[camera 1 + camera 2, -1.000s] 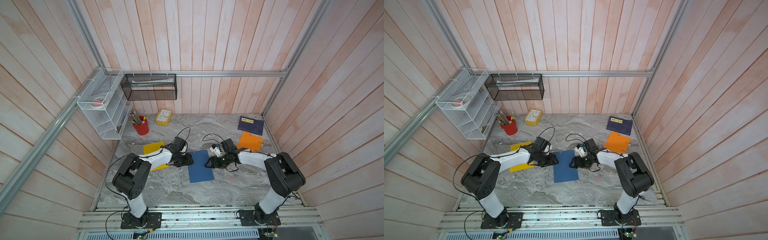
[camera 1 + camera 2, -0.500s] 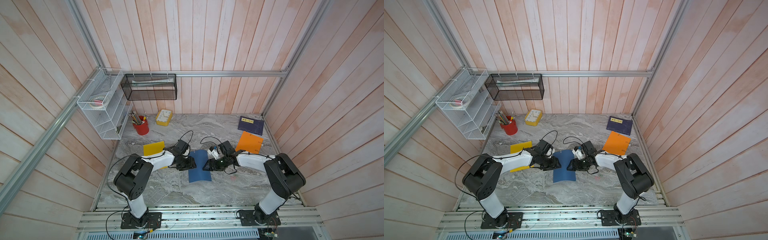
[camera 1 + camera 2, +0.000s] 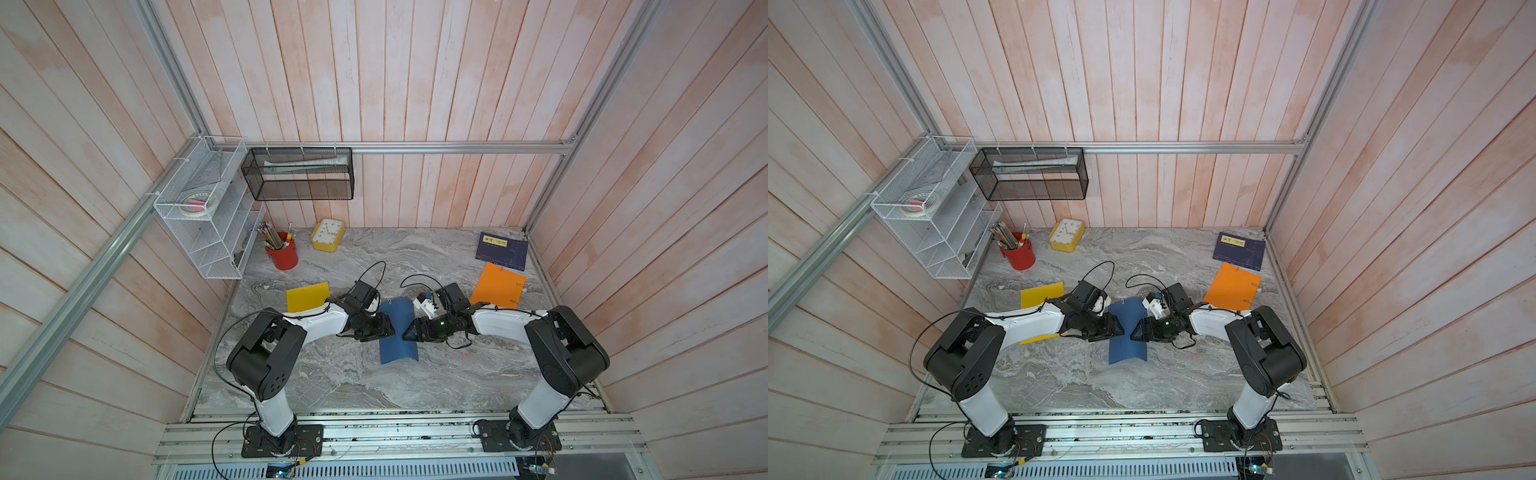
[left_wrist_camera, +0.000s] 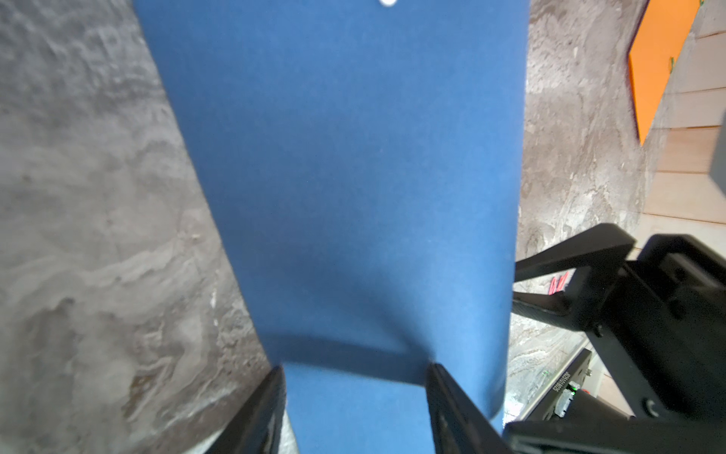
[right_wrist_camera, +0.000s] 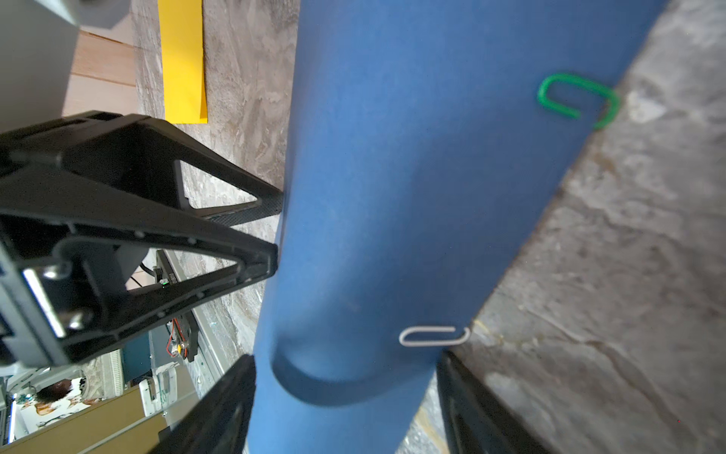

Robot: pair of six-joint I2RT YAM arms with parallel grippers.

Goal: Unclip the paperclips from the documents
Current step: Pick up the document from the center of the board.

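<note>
At centre frame in both top views, shows the blue sheet (image 3: 397,349) bowed up off the marble table (image 3: 332,374) into an arch. Carries a silver paperclip (image 5: 434,337) and a green paperclip (image 5: 577,98) along one edge, clearest in the right wrist view. Puts the left gripper (image 3: 390,328) at that sheet's left edge and the right gripper (image 3: 407,334) at its right edge, both with jaws part open, fingertips touching the paper, clamped on nothing. Leaves a red paperclip (image 4: 560,282) loose on the marble just beside the right gripper. Further out, has the yellow sheet (image 3: 307,296) left of centre, partly under the left arm (image 3: 320,322), and the orange sheet (image 3: 498,286) right of centre, flat. Places a navy booklet (image 3: 501,251) just above the orange sheet, and a red pencil cup (image 3: 282,257) and a yellow clock (image 3: 328,235) toward the table's upper left.
</note>
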